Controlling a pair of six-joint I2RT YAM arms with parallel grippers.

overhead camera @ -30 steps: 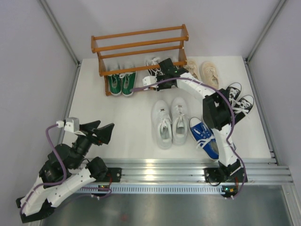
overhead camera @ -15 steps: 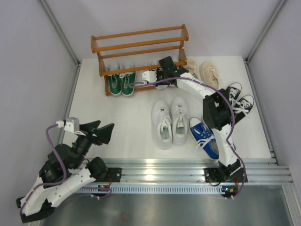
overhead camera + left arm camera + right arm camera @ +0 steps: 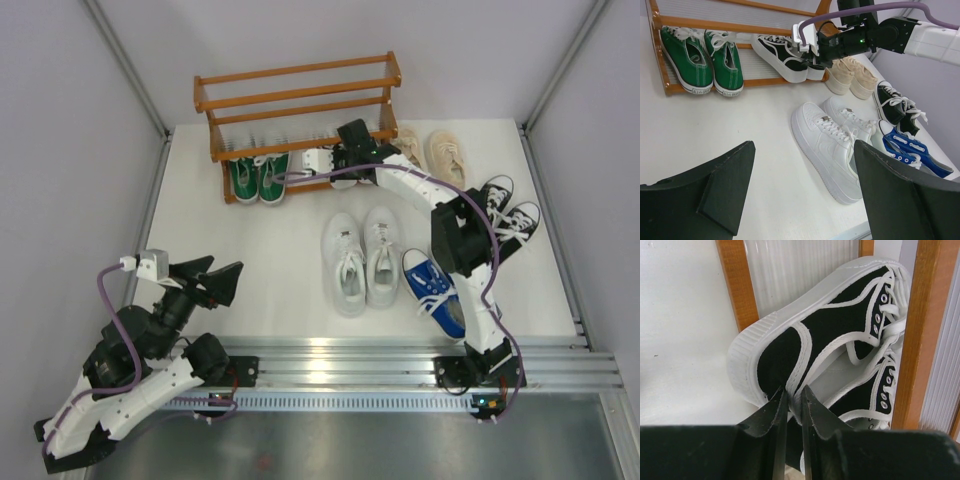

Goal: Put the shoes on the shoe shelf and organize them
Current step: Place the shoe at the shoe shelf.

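Now clenched on the heel rim of the black-and-white shoe [image 3: 830,325], the right pincer [image 3: 790,395] has nudged it back, deeper onto the shoe shelf's [image 3: 735,285] lowest tier, right of the green pair [image 3: 258,178], so this placement looks nearly done.

Bright, even light (soft shadows), sharp focus.

I find no legible text, brand, number or sign in any of my three views. The green sneakers [image 3: 700,55] each carry a printed heel strip [image 3: 696,90], and one of the white sneakers [image 3: 832,145] bears a small lace tag [image 3: 826,119]. Both markings are too small for me to read.
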